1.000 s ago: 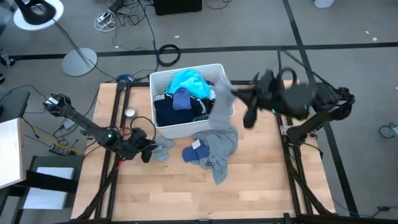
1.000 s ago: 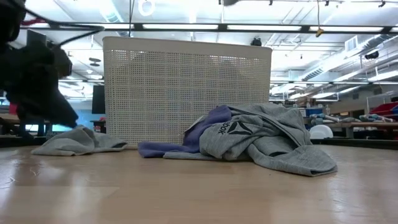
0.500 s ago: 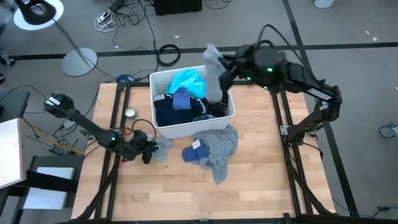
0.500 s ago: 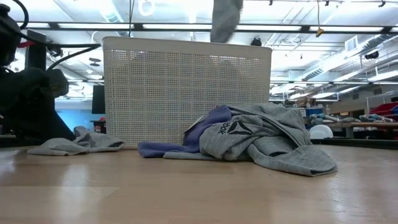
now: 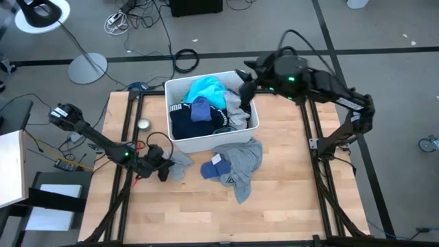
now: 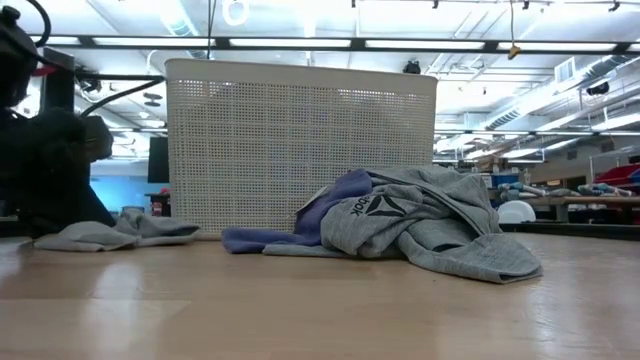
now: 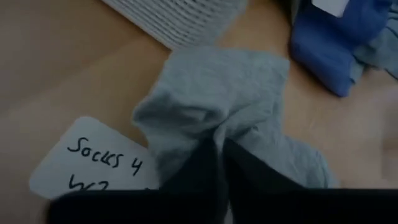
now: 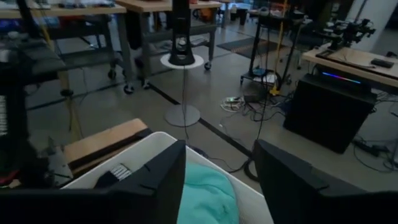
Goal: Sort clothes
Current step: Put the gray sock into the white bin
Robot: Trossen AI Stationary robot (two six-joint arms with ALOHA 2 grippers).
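The left gripper (image 5: 163, 167) is pinching the grey sock (image 7: 217, 118) on the table, beside the bin (image 5: 206, 141). The right gripper (image 5: 245, 79) is hanging wide apart over the bin, with the turquoise tee (image 8: 208, 199) under it.

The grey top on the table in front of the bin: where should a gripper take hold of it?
Probably the raised crumpled fold at the grey top, coming straight down from above. It lies bunched on the table, partly over a blue piece, so its flat edges offer little to pinch.
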